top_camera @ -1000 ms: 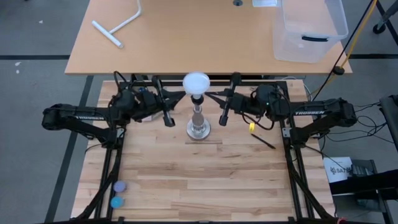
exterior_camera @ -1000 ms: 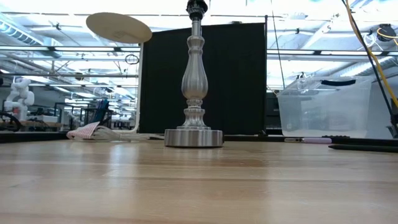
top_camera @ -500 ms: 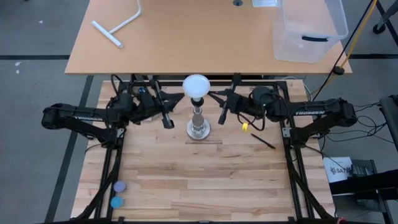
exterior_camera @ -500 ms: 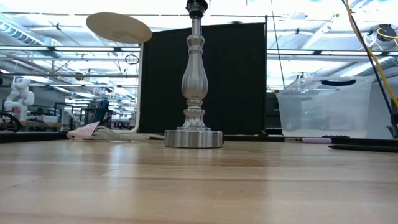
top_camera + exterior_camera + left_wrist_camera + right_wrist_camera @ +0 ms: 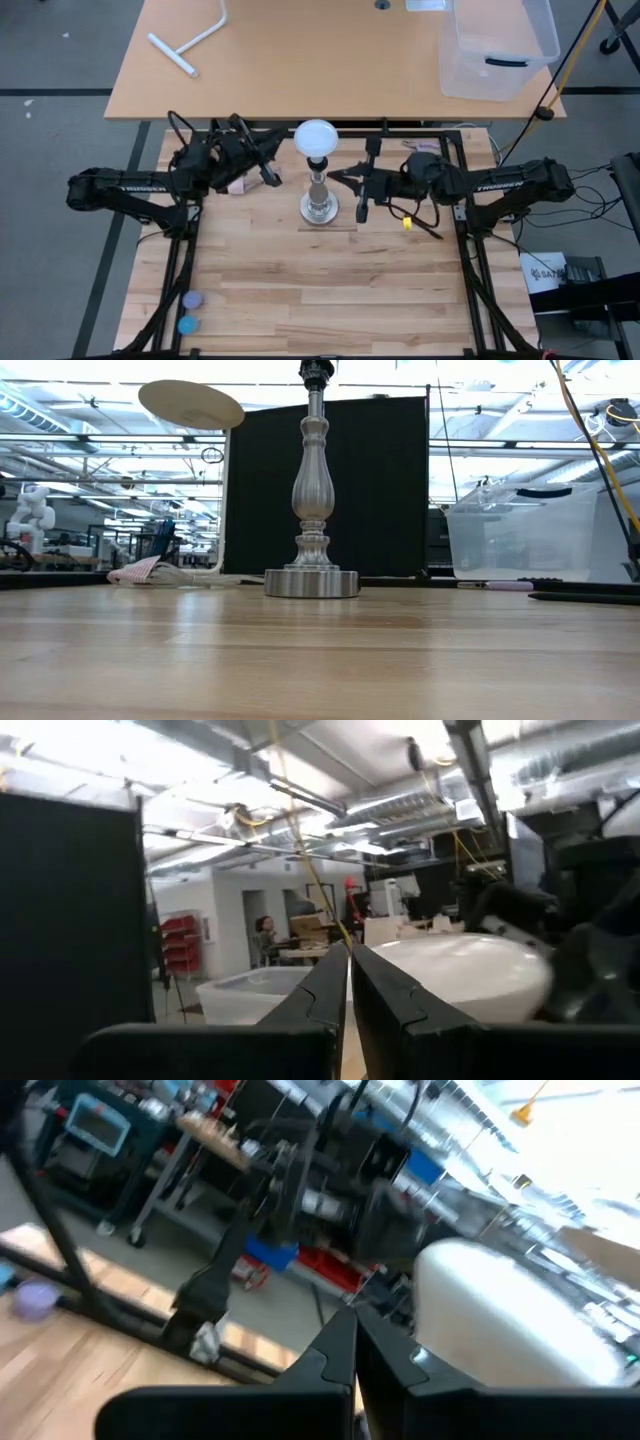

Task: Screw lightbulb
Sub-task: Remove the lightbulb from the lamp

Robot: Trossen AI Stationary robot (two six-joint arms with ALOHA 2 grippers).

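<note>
The lightbulb (image 5: 316, 138) stands globe-up on top of an upright metal post (image 5: 312, 490), whose round base (image 5: 318, 209) rests on the wooden table. The low view cuts off the bulb. My left gripper (image 5: 278, 148) hovers shut just left of the globe, tipped slightly upward. In its wrist view the shut fingers (image 5: 350, 970) point past the globe (image 5: 470, 975). My right gripper (image 5: 337, 177) is shut too, level, right of the post and a little nearer than the bulb. Its fingers (image 5: 352, 1335) stand beside the post, below the globe (image 5: 500, 1320).
A clear plastic bin (image 5: 497, 45) and a white T-shaped pipe (image 5: 190, 45) lie on the far table. A black pen (image 5: 425, 228) lies right of the post, and a small yellow tag hangs on my right arm's cable. Two blue caps (image 5: 188, 312) sit at the near left corner.
My right gripper has swung toward the table's near edge, from beside the globe down alongside the post. My left gripper has tipped upward while staying beside the bulb. Both stay shut; the bulb and post have not moved.
</note>
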